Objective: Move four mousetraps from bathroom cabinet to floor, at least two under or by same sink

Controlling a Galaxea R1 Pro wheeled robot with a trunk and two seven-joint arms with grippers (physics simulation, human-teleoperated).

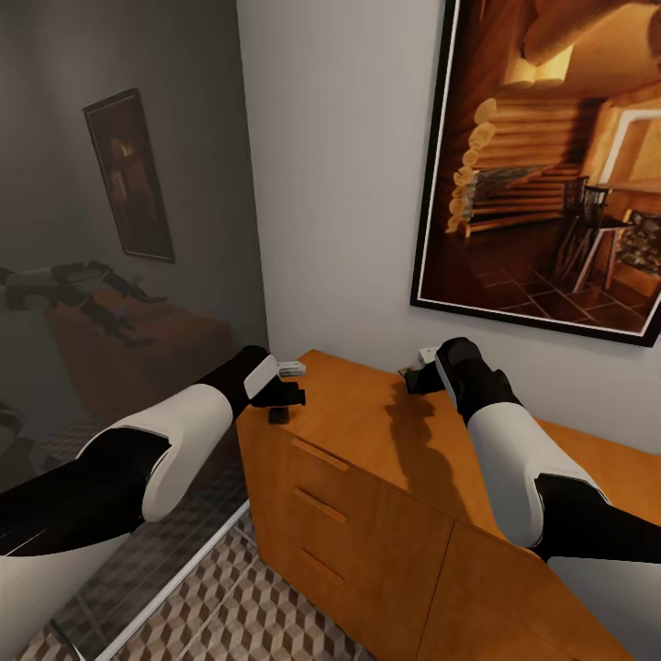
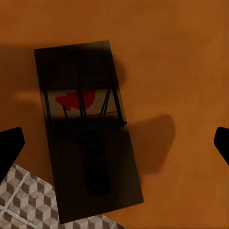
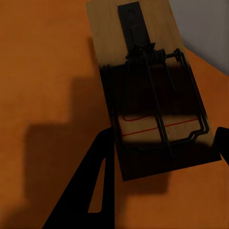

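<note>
Cabinet (image 1: pixel 386 477): orange-brown drawer chest in the corner, back against the white wall under a big framed log-cabin picture (image 1: pixel 551 165), glass partition (image 1: pixel 119 275) at its left end. Cube-pattern bathroom floor (image 1: pixel 248 606) below. Left gripper (image 2: pixel 114 138) hovers over the left mousetrap (image 2: pixel 86 133), which lies flat at the cabinet's top corner, overhanging the edge; fingers spread wide, gripping nothing. Right gripper (image 3: pixel 167 143) is over the right mousetrap (image 3: pixel 152 95) near the wall; fingers apart, straddling it.
</note>
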